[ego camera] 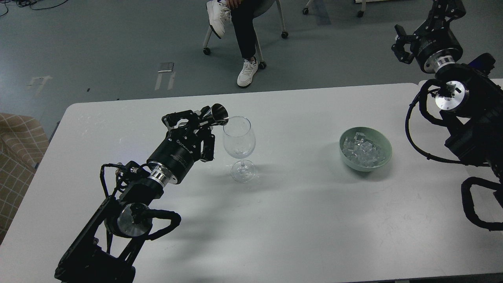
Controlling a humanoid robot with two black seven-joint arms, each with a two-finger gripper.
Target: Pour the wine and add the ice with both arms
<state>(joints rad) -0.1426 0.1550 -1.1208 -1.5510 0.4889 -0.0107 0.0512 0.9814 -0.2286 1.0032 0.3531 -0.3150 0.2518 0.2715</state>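
A clear wine glass (239, 146) stands upright in the middle of the white table (298, 220). My left gripper (198, 120) is shut on a small shiny metal measuring cup (217, 113), tipped sideways with its mouth at the glass's left rim. A pale green bowl (383, 159) to the right holds several clear ice cubes (362, 151). My right gripper (408, 39) is raised beyond the table's far right corner, well away from the bowl; its fingers are spread wide open.
A seated person's legs and white shoes (247, 72) and a wheeled chair are on the floor beyond the table's far edge. A checked beige seat (17, 149) stands at the left of the table.
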